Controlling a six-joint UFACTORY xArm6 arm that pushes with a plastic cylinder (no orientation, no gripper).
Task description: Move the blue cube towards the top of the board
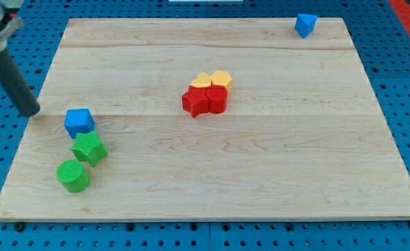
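The blue cube (79,122) sits near the board's left edge, a little above the middle height. My tip (31,110) is at the end of the dark rod coming from the view's upper left; it stands just left of the blue cube, near the board's left edge, with a gap between them. A second blue block (305,24) of irregular shape lies at the board's top right corner.
A green star-shaped block (88,148) lies just below the blue cube, and a green cylinder (73,175) below that. In the middle, two yellow blocks (214,80) touch two red blocks (206,101). The wooden board (275,174) lies on a blue pegboard.
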